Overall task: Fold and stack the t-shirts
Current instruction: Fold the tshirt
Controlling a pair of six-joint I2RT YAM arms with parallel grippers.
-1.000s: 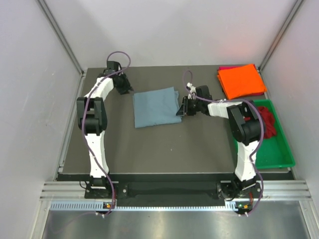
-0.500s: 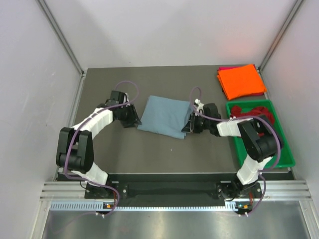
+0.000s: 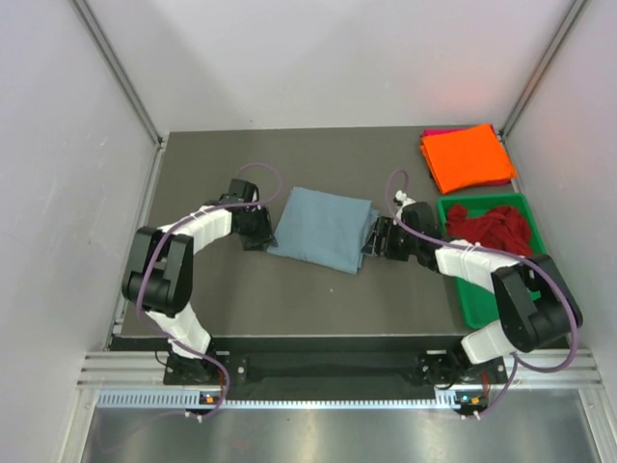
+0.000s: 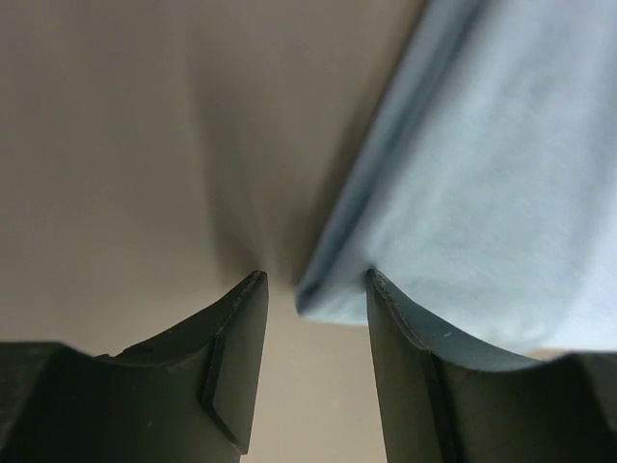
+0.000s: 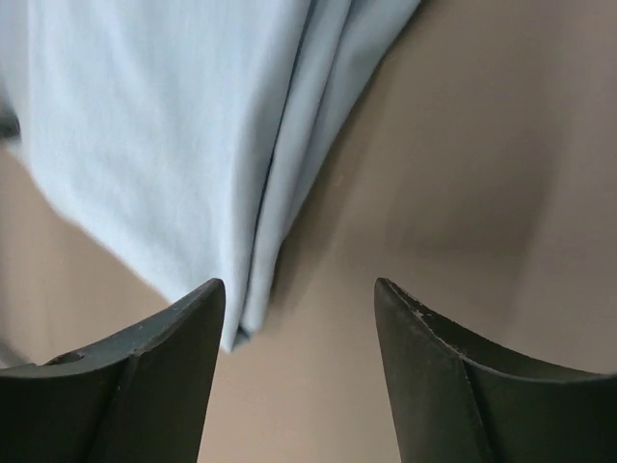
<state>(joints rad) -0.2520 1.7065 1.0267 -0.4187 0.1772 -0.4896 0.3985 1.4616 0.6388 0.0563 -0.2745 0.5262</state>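
— So, what's new?
— The blue shirt (image 3: 323, 230) now lies folded nearer me on the bench (image 3: 308, 299). My right gripper (image 3: 378, 239) has just let go, jaws wide; left gripper (image 3: 258, 231) is open at the other edge. Orange stack (image 3: 468, 156) next, I reckon.

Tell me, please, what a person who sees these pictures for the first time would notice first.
The eye goes first to the folded blue-grey shirt in the middle of the dark table, with the left gripper and the right gripper open at its two sides. Next comes the bright orange shirt, folded on a pink shirt in the far right corner, and the green tray near it with a crumpled dark red shirt inside.
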